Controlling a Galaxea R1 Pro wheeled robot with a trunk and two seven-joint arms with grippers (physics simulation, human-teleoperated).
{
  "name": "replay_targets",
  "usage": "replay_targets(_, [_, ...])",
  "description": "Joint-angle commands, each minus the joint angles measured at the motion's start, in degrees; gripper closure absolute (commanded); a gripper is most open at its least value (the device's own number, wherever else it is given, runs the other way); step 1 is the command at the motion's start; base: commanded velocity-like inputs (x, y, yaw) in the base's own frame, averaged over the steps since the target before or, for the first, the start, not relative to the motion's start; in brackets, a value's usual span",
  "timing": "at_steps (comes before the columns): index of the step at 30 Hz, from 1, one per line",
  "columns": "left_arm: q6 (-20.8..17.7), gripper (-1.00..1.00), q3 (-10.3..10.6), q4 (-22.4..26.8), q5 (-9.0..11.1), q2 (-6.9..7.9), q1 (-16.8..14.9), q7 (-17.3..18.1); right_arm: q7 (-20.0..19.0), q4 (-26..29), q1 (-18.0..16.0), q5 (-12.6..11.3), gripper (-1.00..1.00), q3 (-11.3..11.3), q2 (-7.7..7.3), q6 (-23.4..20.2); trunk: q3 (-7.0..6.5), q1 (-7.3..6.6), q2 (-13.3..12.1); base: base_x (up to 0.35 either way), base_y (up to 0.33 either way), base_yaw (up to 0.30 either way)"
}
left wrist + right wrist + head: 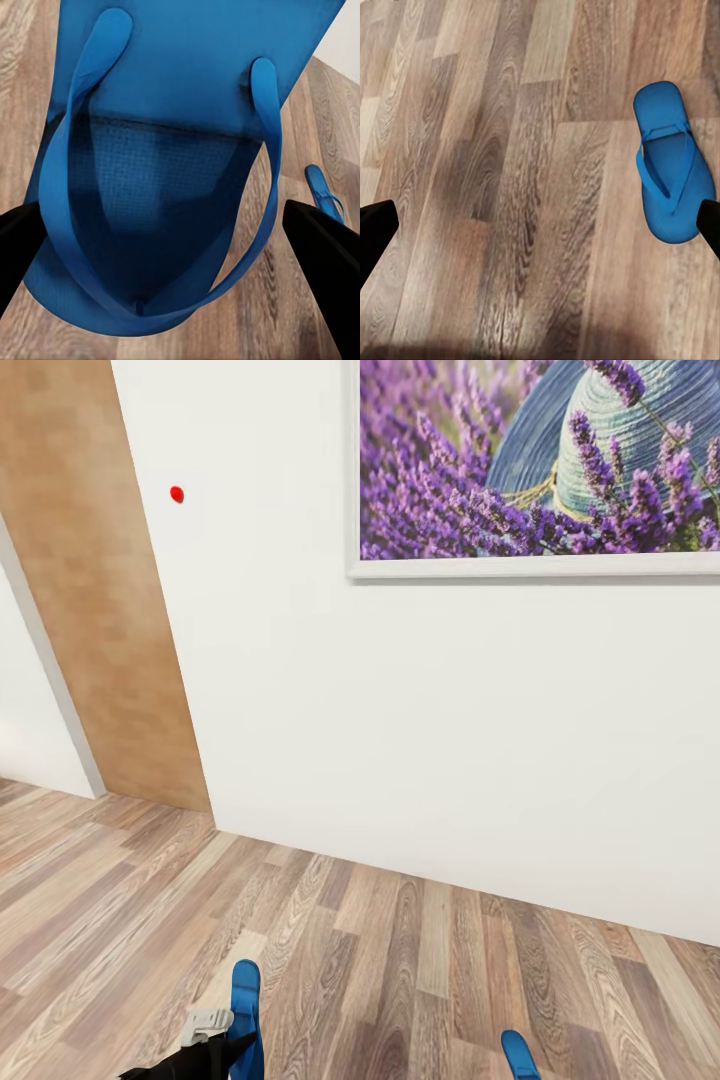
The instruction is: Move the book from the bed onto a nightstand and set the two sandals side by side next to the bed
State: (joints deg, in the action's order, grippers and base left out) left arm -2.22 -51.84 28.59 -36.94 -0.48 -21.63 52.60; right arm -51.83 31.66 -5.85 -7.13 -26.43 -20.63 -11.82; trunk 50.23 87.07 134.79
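One bright blue sandal (245, 1015) hangs at the bottom of the head view, with my left gripper (218, 1048) shut on it. In the left wrist view this sandal (172, 150) is very close, strap side towards the camera, and its narrow end sits between the two black fingers (319, 255). The second sandal (671, 161) lies flat on the wood-plank floor, strap side up; it appears again as the sandal (518, 1055) and the sandal (324, 193). My right gripper (540, 225) hangs open above bare floor beside it. The book, the bed and the nightstands are out of view.
A white wall (450, 740) stands close ahead, with the purple lavender picture (540, 460) high on it. A brown wooden door (100, 610) is at the left, and a small red dot (177, 494) marks the wall beside it. Plank floor (380, 960) stretches between me and the wall.
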Motion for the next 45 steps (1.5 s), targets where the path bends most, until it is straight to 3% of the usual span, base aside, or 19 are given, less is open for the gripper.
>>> replay_targets(1, [-0.2,1.0,-0.5,0.1,-0.3,-0.07,-0.1,0.4,-0.1,0.0,0.0,-0.4,-1.0,-0.1,0.01,-0.6,0.06,-0.01,0.0,0.0,0.0,0.0])
replay_targets(4, [-0.2,1.0,-0.5,0.1,-0.3,-0.12,-0.1,0.3,0.7,0.2,0.0,-0.2,-1.0,0.0,0.1,-0.4,0.06,-0.01,0.0,0.0,0.0,0.0])
replay_targets(5, [-0.2,1.0,-0.5,0.1,-0.3,-0.13,-0.1,0.3,2.9,0.3,-0.1,-0.1,-1.0,0.1,0.13,-0.4,0.06,-0.01,0.0,0.0,0.0,0.0])
replay_targets(7, [-0.2,1.0,-0.4,0.1,-0.3,-0.13,-0.1,0.3,10.3,2.1,-0.1,0.2,-1.0,0.3,0.22,-0.8,0.06,-0.01,0.0,0.0,0.0,0.0])
replay_targets(9, [-0.2,1.0,-0.4,0.1,-0.3,-0.14,-0.1,0.3,19.5,8.6,-0.2,0.3,-1.0,0.5,0.34,-2.2,0.06,-0.01,0.0,0.0,0.0,0.0])
replay_targets(10, [-0.2,1.0,-0.4,0.1,-0.3,-0.14,-0.1,0.3,21.6,10.6,-0.2,0.3,-1.0,0.6,0.35,-2.9,0.06,-0.01,0.0,0.0,0.0,0.0])
replay_targets(11, [-0.2,1.0,-0.4,0.1,-0.3,-0.14,-0.1,0.2,27.1,16.6,-0.2,0.3,-1.0,1.2,0.39,-6.8,0.06,-0.01,0.0,0.0,0.0,0.0])
replay_targets(12, [-0.2,1.0,-0.4,0.1,-0.3,-0.14,-0.1,0.2,28.5,18.4,-0.2,0.3,-1.0,1.4,0.39,-8.7,0.06,-0.01,0.0,0.0,0.0,0.0])
replay_targets(14, [-0.2,1.0,-0.4,0.1,-0.2,-0.14,-0.1,0.2,32.7,24.1,-0.3,0.4,-1.0,2.2,0.41,-17.4,0.06,-0.01,0.0,0.0,0.0,0.0])
replay_targets(18, [-0.2,1.0,-0.4,0.1,-0.2,-0.14,-0.1,0.2,35.1,27.5,-3.7,0.4,-1.0,4.2,0.42,-26.9,0.06,-0.01,0.0,0.0,0.0,0.0])
replay_targets(21, [-0.2,1.0,-0.4,0.1,-0.3,-0.14,-0.1,0.2,35.7,27.5,-11.8,1.0,-1.0,10.4,0.45,-30.1,0.06,-0.01,0.0,0.0,0.0,0.0])
replay_targets(22, [-0.2,1.0,-0.4,0.1,-0.3,-0.14,-0.1,0.2,35.8,27.2,-12.7,1.2,-1.0,11.9,0.51,-30.3,0.06,-0.01,0.0,0.0,0.0,0.0])
replay_targets(25, [-0.2,1.0,-0.4,0.1,-0.2,-0.14,-0.1,0.2,36.1,23.7,-15.5,2.5,-1.0,21.5,3.32,-31.1,0.06,-0.01,0.0,0.0,0.0,0.0])
replay_targets(26, [-0.2,1.0,-0.4,0.1,-0.2,-0.14,-0.1,0.2,36.6,22.8,-15.9,3.6,-1.0,23.4,4.92,-31.2,0.06,-0.01,0.0,0.0,0.0,0.0])
replay_targets(27, [-0.2,1.0,-0.4,0.1,-0.3,-0.14,-0.1,0.1,39.7,21.9,-16.4,7.4,-1.0,25.5,8.2,-31.3,0.06,-0.01,0.0,0.0,0.0,0.0])
replay_targets(30, [-0.1,1.0,-0.4,0.1,-0.2,-0.15,-0.1,-0.3,46.1,21.0,-17.4,12.9,-1.0,26.5,13.44,-31.4,0.06,-0.01,0.0,0.0,0.0,0.0])
replay_targets(33, [-0.2,1.0,-0.4,0.1,-0.2,-0.14,-0.1,-0.4,49.6,16.6,-21.0,15.0,-1.0,26.8,16.66,-31.4,0.06,-0.01,0.0,0.0,0.0,0.0])
replay_targets(38, [-0.2,1.0,-0.4,0.2,-0.2,-0.14,-0.1,-0.5,50.5,11.7,-22.1,15.5,-1.0,26.9,17.41,-30.8,0.06,-0.01,0.0,0.0,0.0,0.0])
replay_targets(45, [-0.1,1.0,-0.4,0.2,-0.2,-0.14,-0.1,-0.5,50.6,10.9,-22.3,15.7,-1.0,26.9,17.46,-30.4,0.06,-0.01,0.0,0.0,0.0,0.0])
